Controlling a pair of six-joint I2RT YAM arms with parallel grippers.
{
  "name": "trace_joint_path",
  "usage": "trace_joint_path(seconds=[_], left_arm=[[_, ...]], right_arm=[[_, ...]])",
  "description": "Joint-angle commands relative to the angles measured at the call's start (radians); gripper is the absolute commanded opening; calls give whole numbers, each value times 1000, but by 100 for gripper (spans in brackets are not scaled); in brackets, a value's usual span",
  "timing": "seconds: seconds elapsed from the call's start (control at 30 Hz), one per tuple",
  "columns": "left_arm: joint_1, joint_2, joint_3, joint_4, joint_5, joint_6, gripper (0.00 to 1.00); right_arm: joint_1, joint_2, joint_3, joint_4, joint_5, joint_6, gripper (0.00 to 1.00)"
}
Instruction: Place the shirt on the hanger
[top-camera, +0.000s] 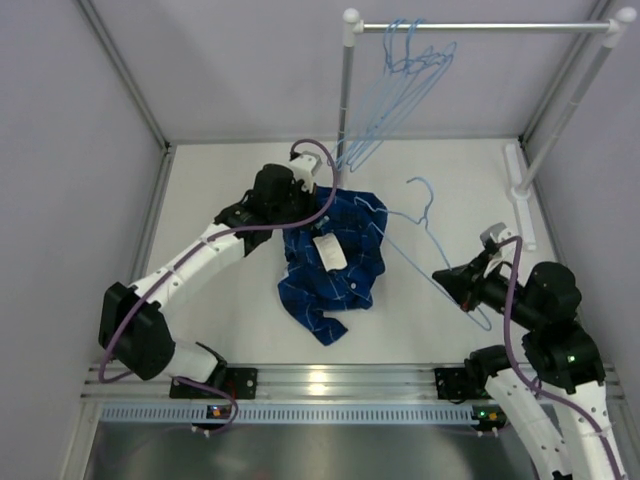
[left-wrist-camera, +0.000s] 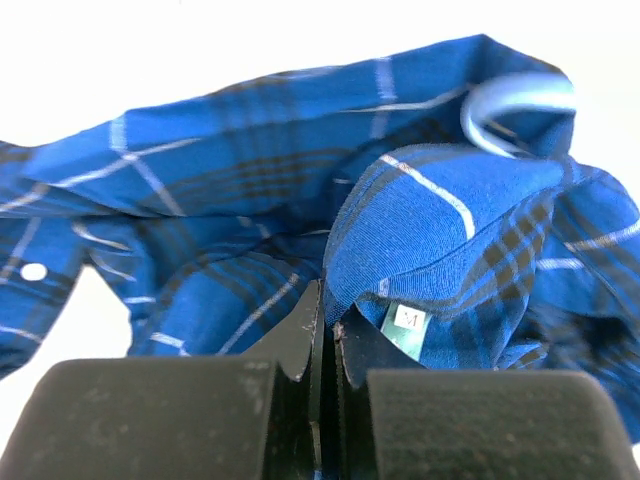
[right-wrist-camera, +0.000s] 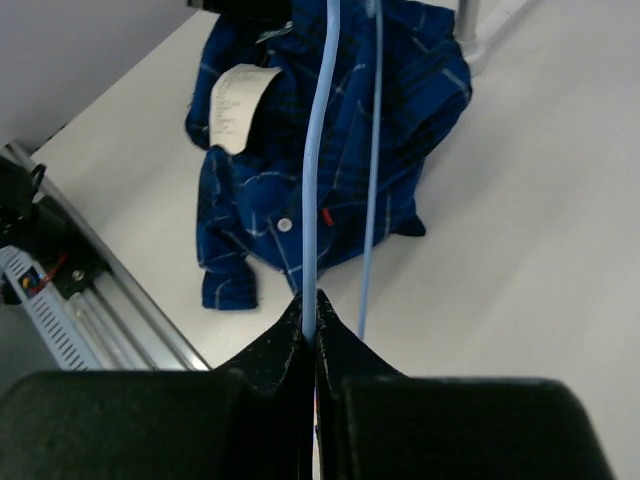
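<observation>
— Shirt (top-camera: 335, 265) first: where is the dark blue button-up with the thin pale plaid lines?

— Bunched in a heap about midway across the white counter (top-camera: 250, 320), with its white label (top-camera: 328, 252) facing up. The left tool (top-camera: 327, 200) is at the heap's far edge. In the left wrist view its jaws are pressed together on a fold of cloth beside a small green size tag (left-wrist-camera: 405, 320).

— And the thin pale-blue wire hanger (top-camera: 432, 232)?

— Held in the air just right of the heap, with its hook pointing away from the arms. The right tool (top-camera: 450, 278) pinches one of its wires, jaws squeezed tight on it in the right wrist view.

— Which way does it run?

— Its long axis slants from the right tool up and left toward the shirt, so the shirt lies left of that tool, straight down the wire. The hanger's far shoulder end meets the heap's upper right edge. A pale blue curve shows among the folds in the left wrist view, but I cannot tell how deep it sits.

— Which arm is nearer?

— The left arm; it is on the cloth. The right stands apart, linked only through the wire.

— So what comes next?

— I'd judge the hanger should slide leftward along its own axis into the neck opening while the left tool holds the cloth. The wire could snag a fold instead.
</observation>
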Motion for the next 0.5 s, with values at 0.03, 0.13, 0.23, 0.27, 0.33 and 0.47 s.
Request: trace_joint_path(seconds=[0.03,0.13,0.23,0.27,0.33,0.47], left_arm=[[60,14,50,56,18,78,0],[75,17,67,38,34,105,0],[77,28,100,15,51,113,0],[77,31,107,6,54,112,0],[75,35,120,-1,60,109,0],[75,21,141,-13,84,92,0]], right_arm=[[-2,-93,-11,59,-208,16,0],[-3,-89,-14,72,-249,28,0],[-3,-64,12,49,-286,19,0],[-2,-58,41,41,-284,4,0],[-2,-41,81,14,-270,-11,0],[-3,-1,120,47,-365,23,0]])
